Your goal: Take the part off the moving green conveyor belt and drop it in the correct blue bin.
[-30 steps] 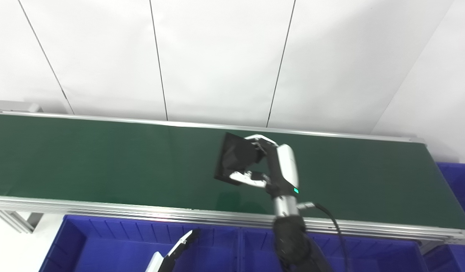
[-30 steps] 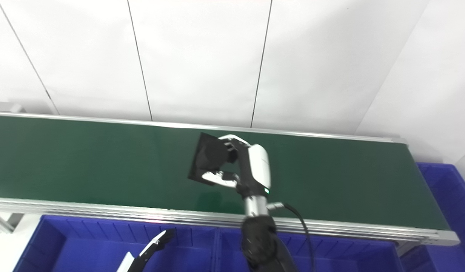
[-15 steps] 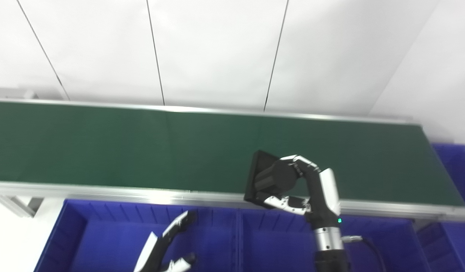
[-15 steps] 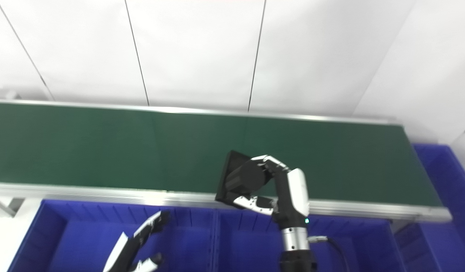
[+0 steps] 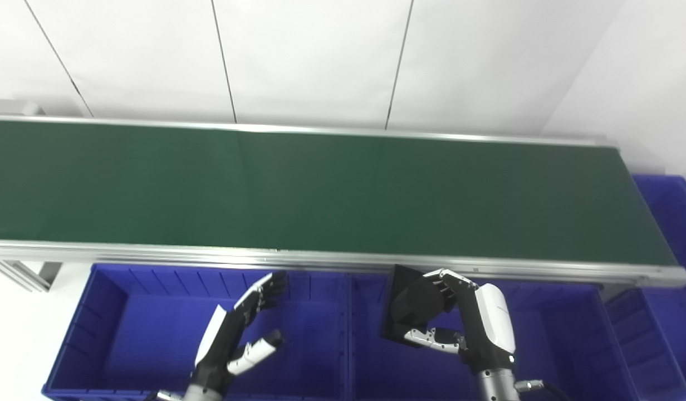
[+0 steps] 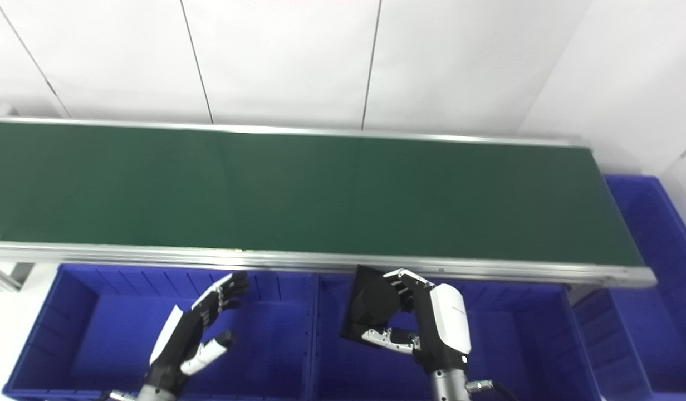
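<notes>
The part (image 5: 405, 305) is off the conveyor belt (image 5: 321, 189), gripped by the right hand (image 5: 460, 320) over the lower-centre blue bin (image 5: 549, 334); only release remains, the left hand (image 5: 240, 334) splayed empty.

We see both eye views brightly and evenly lit, with no hard shadows anywhere. The white wall panels (image 5: 309, 55) in the upper frame are near overexposed, their seams thin and dark. The green conveyor belt (image 5: 321, 189) shows a soft matte sheen, and its near aluminium rail (image 5: 321, 257) catches a pale glare. The black part (image 5: 410, 303) at lower centre reads as a nearly detailless dark patch. The blue bins (image 5: 153, 334) are saturated. The belt's straight edges bow slightly toward the frame borders. Focus is soft overall.
</notes>
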